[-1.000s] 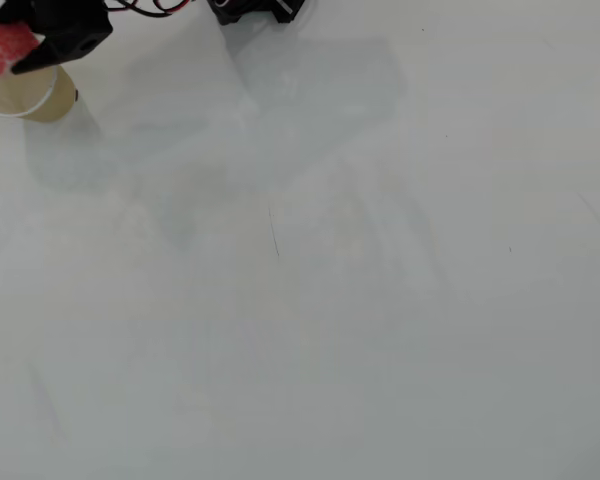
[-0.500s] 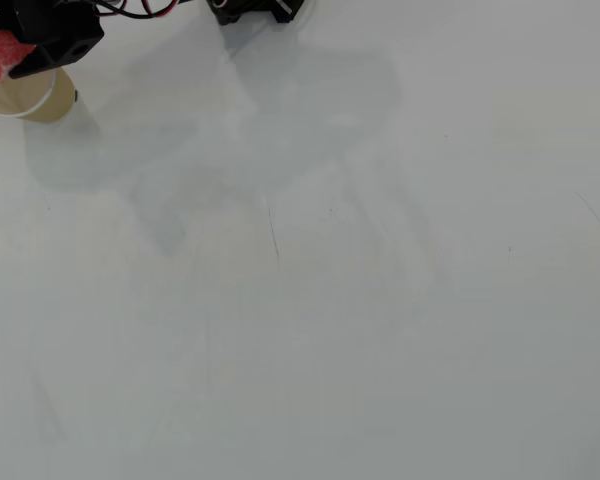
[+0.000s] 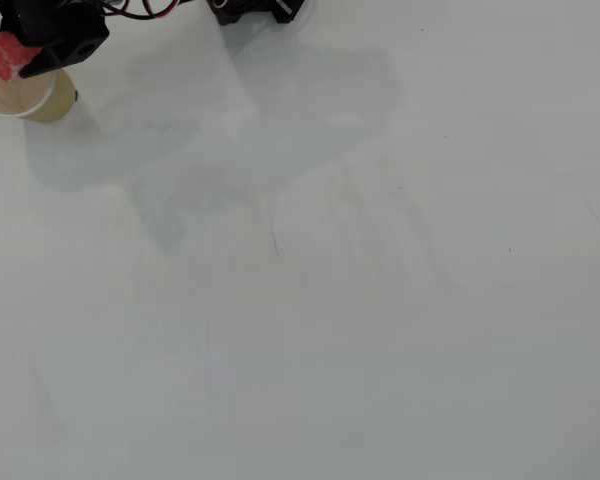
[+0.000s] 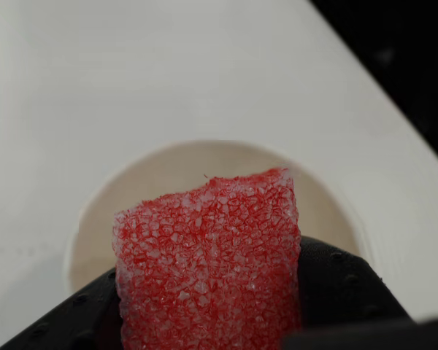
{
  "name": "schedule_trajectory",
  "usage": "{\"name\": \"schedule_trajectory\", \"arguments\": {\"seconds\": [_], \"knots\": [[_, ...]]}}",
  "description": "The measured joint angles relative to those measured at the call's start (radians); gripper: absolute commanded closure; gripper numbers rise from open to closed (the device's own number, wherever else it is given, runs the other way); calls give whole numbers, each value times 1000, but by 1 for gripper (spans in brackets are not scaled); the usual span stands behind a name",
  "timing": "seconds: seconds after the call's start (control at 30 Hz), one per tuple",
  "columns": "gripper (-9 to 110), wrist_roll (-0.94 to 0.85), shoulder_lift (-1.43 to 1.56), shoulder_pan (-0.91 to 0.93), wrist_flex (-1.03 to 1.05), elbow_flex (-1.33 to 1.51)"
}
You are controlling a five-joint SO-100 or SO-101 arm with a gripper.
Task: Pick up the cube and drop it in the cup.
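Note:
The red sponge-like cube [image 4: 212, 262] fills the lower middle of the wrist view, squeezed between black fingers [image 4: 336, 284] on both sides. Directly behind it lies the round white mouth of the cup [image 4: 168, 171]. In the overhead view the tan cup [image 3: 25, 97] stands at the far upper left, with the black gripper [image 3: 10, 55] hanging over its rim, shut on the cube [image 3: 2, 52]. The cube sits above the cup's far-left edge there.
The white table [image 3: 330, 300] stretches wide below and right of the cup. Its edge and a dark area [image 4: 401, 58] show at the wrist view's upper right. The arm's black base [image 3: 250, 10] and wires [image 3: 145, 8] sit along the top edge.
The gripper with the cube stayed almost still over the cup's rim. The cup stayed in place.

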Motion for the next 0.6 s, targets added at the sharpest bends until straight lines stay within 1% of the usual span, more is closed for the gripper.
{"name": "schedule_trajectory", "arguments": {"seconds": [0.47,0.53,0.6], "knots": [[97,0,0,-26,0,0],[95,0,0,-25,0,0],[88,0,0,-26,0,0]]}}
